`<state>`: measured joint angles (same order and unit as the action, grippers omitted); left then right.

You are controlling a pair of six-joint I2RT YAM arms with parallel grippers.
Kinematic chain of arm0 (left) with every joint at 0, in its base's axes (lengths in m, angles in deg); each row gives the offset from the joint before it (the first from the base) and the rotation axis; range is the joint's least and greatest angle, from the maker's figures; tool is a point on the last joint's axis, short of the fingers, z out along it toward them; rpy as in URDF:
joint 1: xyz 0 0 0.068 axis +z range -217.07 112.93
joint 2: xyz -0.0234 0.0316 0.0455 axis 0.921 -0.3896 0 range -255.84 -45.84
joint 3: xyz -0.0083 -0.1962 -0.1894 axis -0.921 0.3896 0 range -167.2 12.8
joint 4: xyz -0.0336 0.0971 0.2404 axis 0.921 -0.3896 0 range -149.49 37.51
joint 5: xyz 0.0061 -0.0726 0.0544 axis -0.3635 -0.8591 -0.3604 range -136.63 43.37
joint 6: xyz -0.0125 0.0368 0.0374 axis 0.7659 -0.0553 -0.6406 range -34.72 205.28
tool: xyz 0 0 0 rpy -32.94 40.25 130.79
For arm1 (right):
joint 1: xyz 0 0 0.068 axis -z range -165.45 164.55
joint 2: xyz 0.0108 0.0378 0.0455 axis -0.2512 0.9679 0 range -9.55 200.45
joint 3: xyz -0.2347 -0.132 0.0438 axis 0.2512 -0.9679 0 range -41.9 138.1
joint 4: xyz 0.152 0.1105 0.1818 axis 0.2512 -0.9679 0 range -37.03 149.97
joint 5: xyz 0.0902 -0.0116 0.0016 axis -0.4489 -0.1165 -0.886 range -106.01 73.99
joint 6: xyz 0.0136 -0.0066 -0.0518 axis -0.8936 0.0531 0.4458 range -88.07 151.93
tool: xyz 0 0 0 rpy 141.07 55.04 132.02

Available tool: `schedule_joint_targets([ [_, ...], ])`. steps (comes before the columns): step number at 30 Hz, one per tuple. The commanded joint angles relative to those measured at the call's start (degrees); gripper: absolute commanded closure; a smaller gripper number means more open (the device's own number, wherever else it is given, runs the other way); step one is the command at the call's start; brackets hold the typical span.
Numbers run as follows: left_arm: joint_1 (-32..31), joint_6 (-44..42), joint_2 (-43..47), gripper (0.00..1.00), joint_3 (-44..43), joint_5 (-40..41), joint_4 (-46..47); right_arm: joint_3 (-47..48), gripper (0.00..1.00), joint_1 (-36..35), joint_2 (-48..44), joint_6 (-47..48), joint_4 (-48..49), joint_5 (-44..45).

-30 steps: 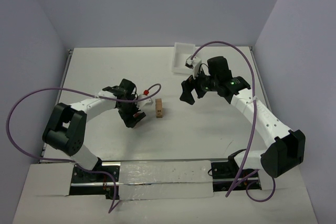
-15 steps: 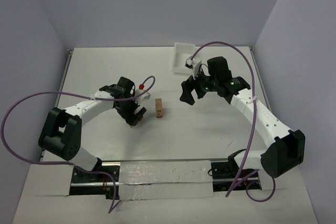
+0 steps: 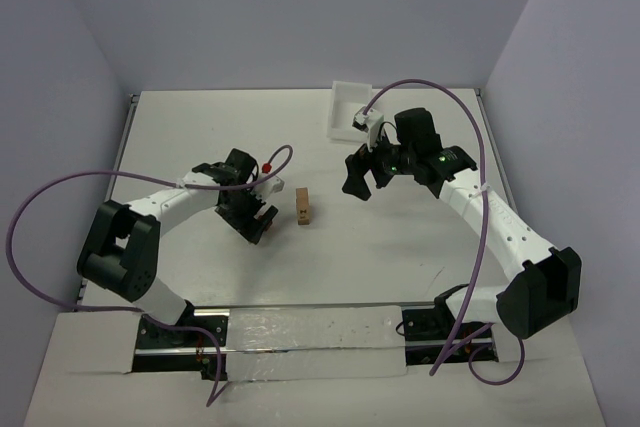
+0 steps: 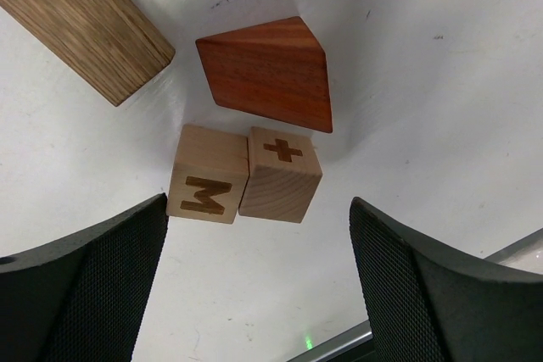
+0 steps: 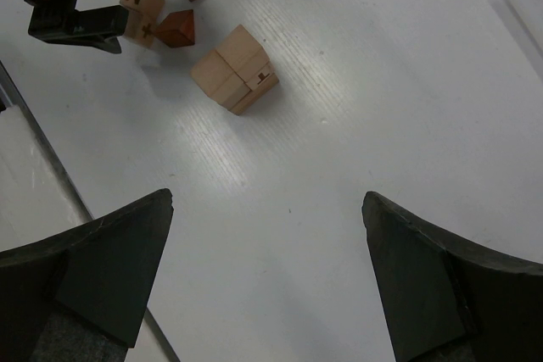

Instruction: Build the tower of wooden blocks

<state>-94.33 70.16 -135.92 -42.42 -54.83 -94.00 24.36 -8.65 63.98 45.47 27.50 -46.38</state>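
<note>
Near edge, left side: the left hand [image 3: 257, 224] sits low over the table [image 3: 400, 247], fingers [image 4: 93, 286] spread wide with nothing between them.

Under it is a cluster of four loose pieces, all lying flat and none stacked:
- M cube [image 4: 208, 186], tan, touching the + cube [image 4: 282, 175] side to side.
- Just past those two, a reddish-brown wedge block [image 4: 270, 74].
- Beside the wedge, an oak bar [image 4: 81, 19] that runs out of the wrist view.

Middle: the wood block tower [image 3: 304, 207] stands on the table just right of the cluster, between the two hands and clear of both. It is a short tan column, and the layer count cannot be told from above. The right wrist view shows a seam across its top face, so the top layer looks like two pieces side by side.

Further back: the right hand [image 3: 362, 182] is raised above the table beyond the tower, fingers apart, carrying nothing.

Far: the white tray [image 3: 345, 112] is near the back wall, partly hidden by the right wrist. No block shows in it.

Progress (judgement): early stage. A low base is up and at least four pieces are left to place. The left hand is lined up over the two lettered cubes, so one of them is probably the next pick.

Writing: a dark "M" and a dark "+", one on each cube, on sides that face different ways. There is also a small dark mark on the tower's top edge — too small to read. No brand or label is legible anywhere.
</note>
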Motion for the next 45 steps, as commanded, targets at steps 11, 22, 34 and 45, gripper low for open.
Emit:
schedule_joint_targets([
  [11,0.02,2.20,-1.48,0.12,-1.53,-3.04,0.15,0.71,0.00,0.35,-0.04,0.26,2.06,-0.74],
  [22,-0.07,1.67,-1.68,0.23,-1.20,-2.67,1.10,0.63,0.00,0.35,0.03,0.26,2.06,-0.75],
  [34,0.02,-3.31,-0.63,0.12,-0.16,1.51,3.68,0.63,0.00,0.35,0.11,0.26,1.75,-0.83],
  [45,-1.20,-3.61,-0.47,0.15,-1.01,-0.88,3.85,0.70,0.00,0.33,0.48,0.26,1.69,-0.92],
])
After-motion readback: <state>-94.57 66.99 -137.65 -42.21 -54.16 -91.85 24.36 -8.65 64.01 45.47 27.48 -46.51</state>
